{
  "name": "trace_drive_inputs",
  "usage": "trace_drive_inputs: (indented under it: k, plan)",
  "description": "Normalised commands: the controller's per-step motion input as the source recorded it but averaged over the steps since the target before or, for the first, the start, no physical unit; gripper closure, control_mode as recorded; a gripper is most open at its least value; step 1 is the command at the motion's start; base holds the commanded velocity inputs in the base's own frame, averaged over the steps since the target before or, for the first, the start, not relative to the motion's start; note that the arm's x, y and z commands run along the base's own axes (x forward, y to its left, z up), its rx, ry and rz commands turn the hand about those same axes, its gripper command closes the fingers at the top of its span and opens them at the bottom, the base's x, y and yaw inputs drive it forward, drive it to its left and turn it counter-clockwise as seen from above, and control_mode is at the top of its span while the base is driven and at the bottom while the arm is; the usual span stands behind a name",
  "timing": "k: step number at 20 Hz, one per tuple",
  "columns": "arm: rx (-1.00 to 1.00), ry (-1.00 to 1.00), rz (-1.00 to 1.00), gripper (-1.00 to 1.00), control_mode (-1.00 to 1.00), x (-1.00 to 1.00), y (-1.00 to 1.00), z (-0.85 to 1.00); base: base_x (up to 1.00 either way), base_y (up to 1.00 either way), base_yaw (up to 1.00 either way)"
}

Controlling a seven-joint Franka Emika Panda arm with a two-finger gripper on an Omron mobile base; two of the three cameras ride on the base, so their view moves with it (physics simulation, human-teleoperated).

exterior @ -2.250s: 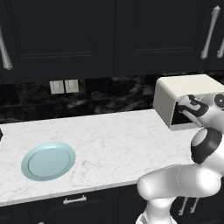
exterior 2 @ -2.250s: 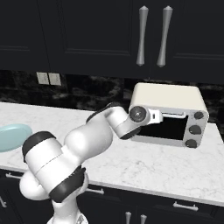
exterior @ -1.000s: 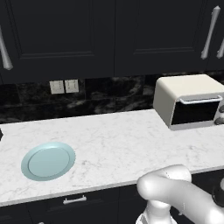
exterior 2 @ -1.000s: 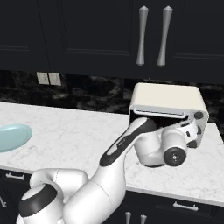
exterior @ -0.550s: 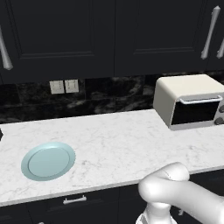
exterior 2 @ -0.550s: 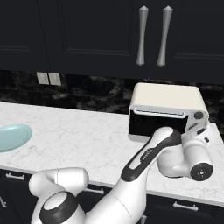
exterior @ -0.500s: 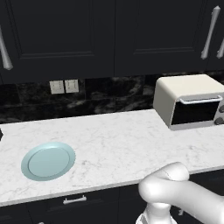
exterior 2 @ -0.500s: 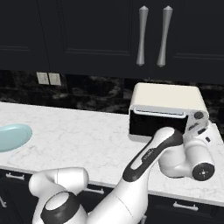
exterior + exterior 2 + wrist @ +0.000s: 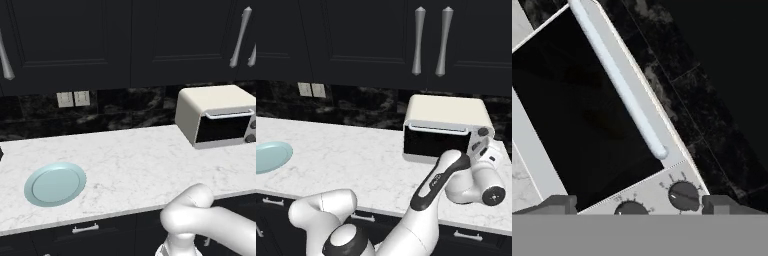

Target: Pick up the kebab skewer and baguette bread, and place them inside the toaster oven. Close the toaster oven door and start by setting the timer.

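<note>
The cream-white toaster oven (image 9: 212, 107) (image 9: 448, 115) stands at the right end of the counter. Its dark glass door (image 9: 433, 141) (image 9: 587, 115) is shut, with the silver bar handle (image 9: 619, 82) along its top edge. My gripper (image 9: 481, 148) (image 9: 639, 205) hovers close in front of the oven's right end, facing the control knobs (image 9: 683, 196). It is open, its fingertips (image 9: 554, 204) wide apart with nothing between them. The kebab skewer and the baguette bread are hidden; the glass shows nothing clear behind it.
A pale blue plate (image 9: 54, 183) (image 9: 271, 156) lies on the white marble counter (image 9: 135, 165) at the left. Dark cabinets with silver handles (image 9: 430, 41) hang above. My arm's elbow (image 9: 443, 180) reaches across the counter's front edge toward the oven.
The arm swung from in front of the oven door to its right end by the knobs. Over the last half second the hand has barely moved.
</note>
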Motion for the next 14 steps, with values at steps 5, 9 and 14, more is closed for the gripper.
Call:
trace_drive_inputs:
  k: [5, 9, 14]
  plan:
    - [-0.18, -0.09, 0.03, -1.0, -1.0, 0.14, -0.25, -0.16, 0.0, 0.0, 0.0]
    - [-0.16, -0.01, 0.02, -1.0, -1.0, 0.36, -0.18, -0.04, 0.0, 0.0, 0.0]
    - [-0.16, 0.0, 0.03, -1.0, -1.0, 0.44, -0.01, -0.13, 0.0, 0.0, 0.0]
